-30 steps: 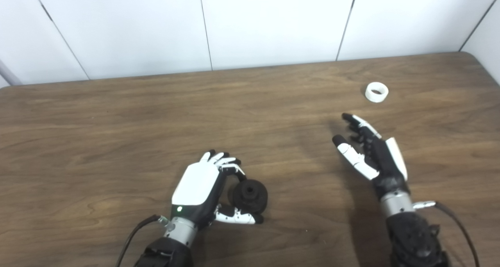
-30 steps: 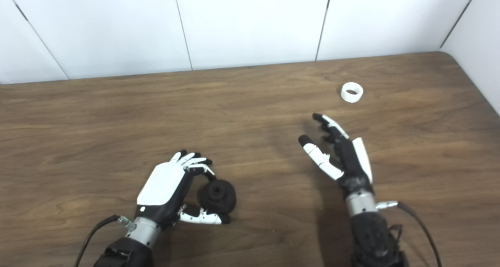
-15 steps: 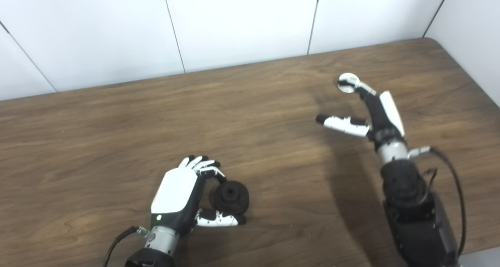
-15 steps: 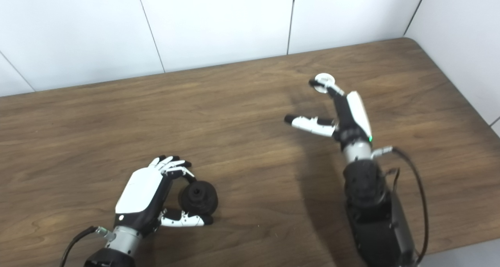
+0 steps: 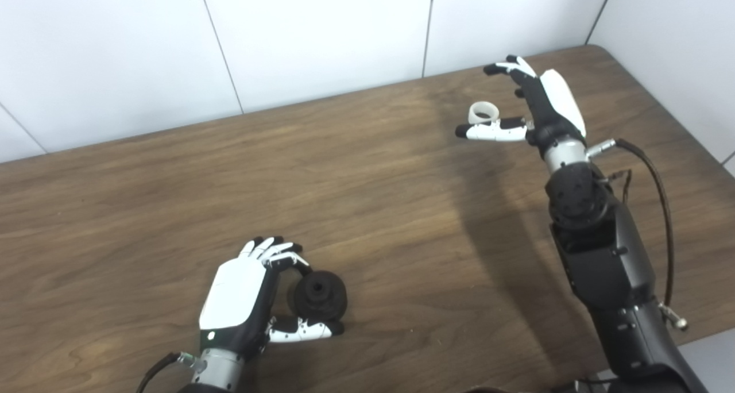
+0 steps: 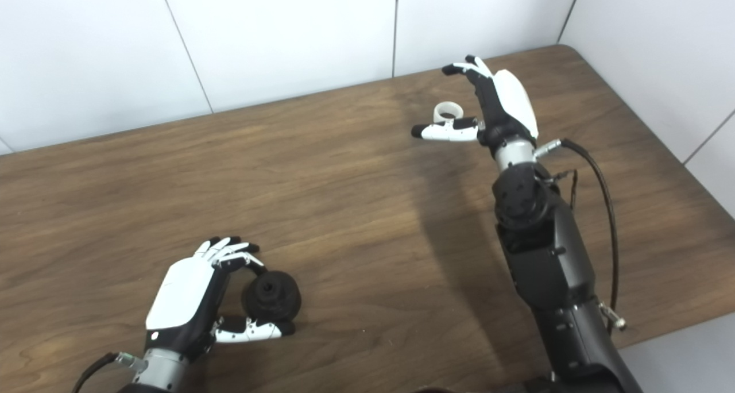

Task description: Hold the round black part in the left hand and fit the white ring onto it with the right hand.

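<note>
The round black part (image 5: 317,294) sits on the wooden table (image 5: 367,197) near the front left. My left hand (image 5: 241,304) wraps it, with curled fingers on its far side and the thumb along its near side. The white ring (image 5: 481,112) lies flat on the table at the far right. My right hand (image 5: 537,103) reaches out over it, open. The thumb lies just in front of the ring and the fingers spread above and behind it. No contact between the right hand and the ring is visible.
A white panelled wall (image 5: 321,31) runs close behind the table's far edge and turns along the right side. The table's rounded far-right corner (image 5: 603,51) is just beyond the right hand. A black cable (image 5: 660,209) loops beside the right forearm.
The view has swung right. My right hand has stretched forward from mid-table to the ring, and the ring now lies between thumb and fingers. The left hand has stayed around the black part.
</note>
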`<action>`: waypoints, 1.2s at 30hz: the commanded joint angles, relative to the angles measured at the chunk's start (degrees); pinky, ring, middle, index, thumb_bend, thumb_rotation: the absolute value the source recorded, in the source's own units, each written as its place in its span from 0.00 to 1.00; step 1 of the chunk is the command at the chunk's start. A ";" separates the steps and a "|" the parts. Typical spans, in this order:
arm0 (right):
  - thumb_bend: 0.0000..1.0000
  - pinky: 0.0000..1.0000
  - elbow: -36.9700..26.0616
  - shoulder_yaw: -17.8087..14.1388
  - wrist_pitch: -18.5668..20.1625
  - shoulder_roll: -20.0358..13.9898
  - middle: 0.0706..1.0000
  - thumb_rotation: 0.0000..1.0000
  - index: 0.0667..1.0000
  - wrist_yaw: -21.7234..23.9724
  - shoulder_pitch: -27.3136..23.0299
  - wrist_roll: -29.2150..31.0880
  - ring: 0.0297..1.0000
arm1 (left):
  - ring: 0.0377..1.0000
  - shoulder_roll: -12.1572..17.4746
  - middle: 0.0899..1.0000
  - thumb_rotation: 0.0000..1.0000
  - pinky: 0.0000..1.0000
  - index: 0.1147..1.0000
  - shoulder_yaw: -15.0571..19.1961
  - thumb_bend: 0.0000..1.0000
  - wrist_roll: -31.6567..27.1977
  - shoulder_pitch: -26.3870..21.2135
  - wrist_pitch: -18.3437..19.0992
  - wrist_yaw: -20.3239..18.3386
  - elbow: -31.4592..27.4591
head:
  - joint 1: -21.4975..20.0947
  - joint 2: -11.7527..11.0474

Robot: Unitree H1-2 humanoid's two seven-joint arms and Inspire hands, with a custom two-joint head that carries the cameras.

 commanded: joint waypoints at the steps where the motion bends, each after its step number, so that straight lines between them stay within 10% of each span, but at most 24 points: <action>1: 0.83 0.86 -0.12 -0.78 -0.01 -1.39 0.97 0.27 0.78 -0.52 -3.03 -0.91 0.98 | 0.90 1.91 0.79 0.05 0.96 0.42 0.69 0.52 0.88 1.30 1.11 -1.46 1.86 | 0.00 0.04; 16: 0.86 0.90 15.17 2.64 0.01 -9.26 0.98 0.27 0.75 3.65 -10.61 -6.45 1.00 | 0.89 1.45 0.78 0.05 0.96 0.42 0.84 0.52 1.05 2.19 0.70 -1.07 1.41 | 0.73 0.29; 36: 0.90 1.00 25.37 5.44 0.03 -9.96 0.96 0.23 0.70 16.43 -19.23 -12.71 1.00 | 0.89 0.28 0.79 0.05 0.95 0.42 0.38 0.52 3.24 2.62 1.56 -2.10 0.88 | 3.25 0.78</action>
